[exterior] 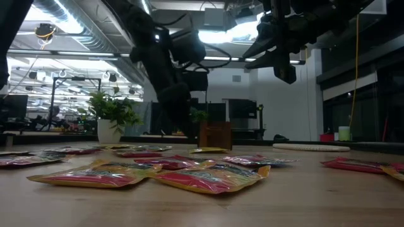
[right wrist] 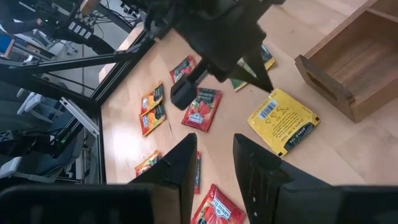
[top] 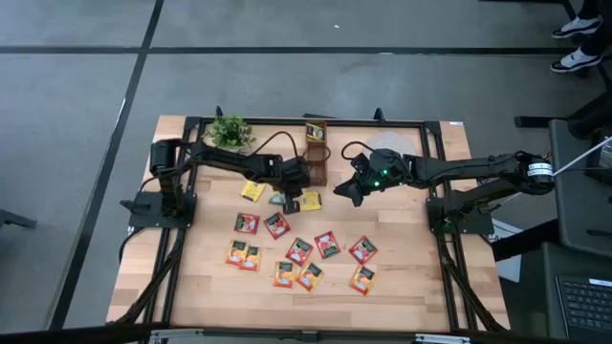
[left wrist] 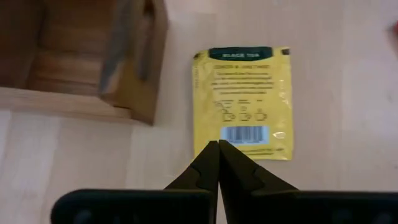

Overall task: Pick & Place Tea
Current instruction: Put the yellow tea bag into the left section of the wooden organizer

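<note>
Left wrist view: the left gripper [left wrist: 218, 144] jaws are pressed together, empty, tips over the barcode edge of a flat yellow tea sachet [left wrist: 244, 102] lying face-down on the table [left wrist: 348, 93]. Its long axis runs straight ahead of the jaws. The brown wooden box [left wrist: 87, 56] beside it is cut off. The right gripper [right wrist: 214, 155] hovers, jaws spread.

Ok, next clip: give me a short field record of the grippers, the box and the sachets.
left gripper: jaws shut, tips at the edge of a yellow sachet lying flat; whether it is pinched cannot be told
right gripper: jaws parted, empty, raised above the table
wooden box: beside the yellow sachet
other sachets: red, orange, yellow and green, scattered on the table; one more in the box
</note>
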Tool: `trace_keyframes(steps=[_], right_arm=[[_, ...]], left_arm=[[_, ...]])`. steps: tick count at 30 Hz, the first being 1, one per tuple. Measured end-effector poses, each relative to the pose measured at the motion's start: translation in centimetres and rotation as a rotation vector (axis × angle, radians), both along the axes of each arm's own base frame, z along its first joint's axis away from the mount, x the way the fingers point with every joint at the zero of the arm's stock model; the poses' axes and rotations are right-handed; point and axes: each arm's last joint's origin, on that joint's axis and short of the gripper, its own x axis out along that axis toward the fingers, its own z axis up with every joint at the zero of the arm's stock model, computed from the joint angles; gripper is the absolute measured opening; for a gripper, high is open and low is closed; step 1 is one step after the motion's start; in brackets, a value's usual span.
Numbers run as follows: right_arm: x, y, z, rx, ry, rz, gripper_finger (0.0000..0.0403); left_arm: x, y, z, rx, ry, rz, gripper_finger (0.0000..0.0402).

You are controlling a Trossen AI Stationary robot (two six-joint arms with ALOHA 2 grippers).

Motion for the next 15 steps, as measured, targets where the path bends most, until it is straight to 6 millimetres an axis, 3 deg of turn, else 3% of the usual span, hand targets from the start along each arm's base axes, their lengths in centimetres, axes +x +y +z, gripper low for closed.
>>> trace_keyframes(steps=[15], right_arm=[[-0.01,-0.02,-0.02,-0.001,0.004,-0.007,0.0106]], left_arm=[[-0.15,0.53,0.00,-0.033,-0.005,-0.027,0.0002]])
